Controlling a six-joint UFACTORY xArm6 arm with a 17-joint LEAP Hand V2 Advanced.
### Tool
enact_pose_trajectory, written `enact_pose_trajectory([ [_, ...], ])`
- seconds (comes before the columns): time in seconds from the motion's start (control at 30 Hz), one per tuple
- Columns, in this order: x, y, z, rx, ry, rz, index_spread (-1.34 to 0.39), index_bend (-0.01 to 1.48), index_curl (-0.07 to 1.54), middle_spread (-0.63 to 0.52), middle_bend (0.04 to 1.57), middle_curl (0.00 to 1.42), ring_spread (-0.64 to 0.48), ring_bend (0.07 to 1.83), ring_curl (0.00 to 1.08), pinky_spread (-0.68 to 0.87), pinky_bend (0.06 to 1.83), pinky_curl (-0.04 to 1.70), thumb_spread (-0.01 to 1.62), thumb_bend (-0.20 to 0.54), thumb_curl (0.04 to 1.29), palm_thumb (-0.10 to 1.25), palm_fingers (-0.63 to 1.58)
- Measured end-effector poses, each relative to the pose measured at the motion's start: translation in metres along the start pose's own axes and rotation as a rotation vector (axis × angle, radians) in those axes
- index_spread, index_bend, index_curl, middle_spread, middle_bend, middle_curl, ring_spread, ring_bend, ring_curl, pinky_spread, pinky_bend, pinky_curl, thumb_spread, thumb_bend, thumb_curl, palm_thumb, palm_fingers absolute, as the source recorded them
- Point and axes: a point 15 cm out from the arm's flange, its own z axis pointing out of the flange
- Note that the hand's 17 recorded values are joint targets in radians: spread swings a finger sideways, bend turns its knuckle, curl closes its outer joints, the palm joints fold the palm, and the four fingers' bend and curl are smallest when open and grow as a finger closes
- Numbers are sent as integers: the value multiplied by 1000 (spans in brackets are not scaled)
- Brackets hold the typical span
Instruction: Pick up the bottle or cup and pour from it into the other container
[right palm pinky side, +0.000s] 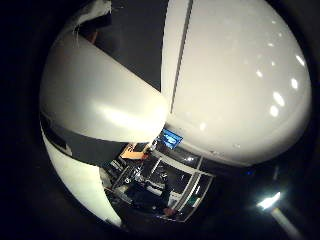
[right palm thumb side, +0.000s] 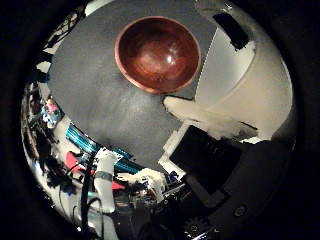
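A smooth white container fills much of the little finger side view, pressed close against my palm. My right hand is curled round it, and a white finger wraps across its side. The same container's white wall also rises beside the thumb. A glossy red-brown wooden bowl stands upright on the grey table top, well below the palm and apart from the container. Its inside looks empty. I cannot see the container's mouth.
The grey table ends at an edge near teal bars. Beyond that edge lies cluttered lab equipment, including a white post and a lit blue screen.
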Motion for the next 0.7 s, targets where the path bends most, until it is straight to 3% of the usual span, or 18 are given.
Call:
enact_pose_trajectory([
  [0.7,1,-10,22,-33,2,9,-549,179,1057,-363,809,1002,-271,1235,645,-371,1160,788,850,-28,568,828,982],
])
